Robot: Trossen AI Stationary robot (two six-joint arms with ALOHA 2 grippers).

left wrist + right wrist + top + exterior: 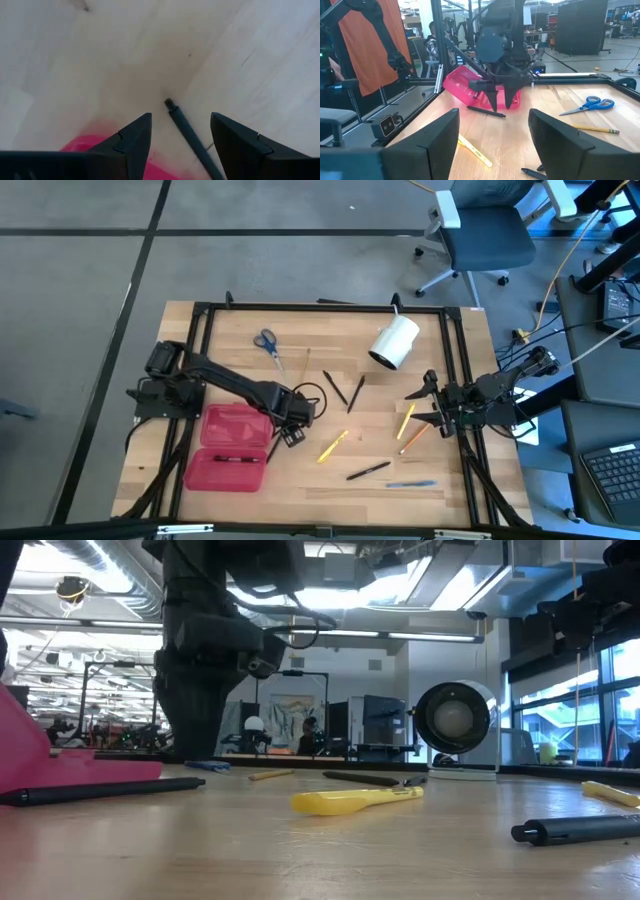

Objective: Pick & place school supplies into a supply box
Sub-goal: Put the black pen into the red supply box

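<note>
the pale wooden plank tabletop (pixel 230 330) carries everything, ringed by a thin black metal frame (pixel 300 306). on its left side lies the flat red translucent plastic supply box (pixel 232 445), opened out into two hinged halves; a black pen (pixel 234 459) lies inside the half nearer the tabletop's front edge. the dark left arm (pixel 215 376) reaches across from the left, and its left tool (pixel 290 430) hangs just beside the box's right edge, fingers spread wide and holding nothing. in the left wrist view a thin dark pen (pixel 192 141) lies on the wood between those fingers, with the box's red corner just beside it. the right arm waits at the tabletop's right edge, its right tool (pixel 425 405) also spread wide and empty.

a white cylinder (pixel 394 342) lies on its side near the back right. small blue-handled scissors (pixel 267 343) lie near the back, well apart from the box. the other school supplies are scattered over the middle and right: two dark pens (pixel 342 390) angled toward each other, a yellow marker (pixel 332 446), a yellow pencil (pixel 405 421), an orange pencil (pixel 414 439), a black pen (pixel 368 471) and a thin blue pen (pixel 410 483) near the front.
</note>
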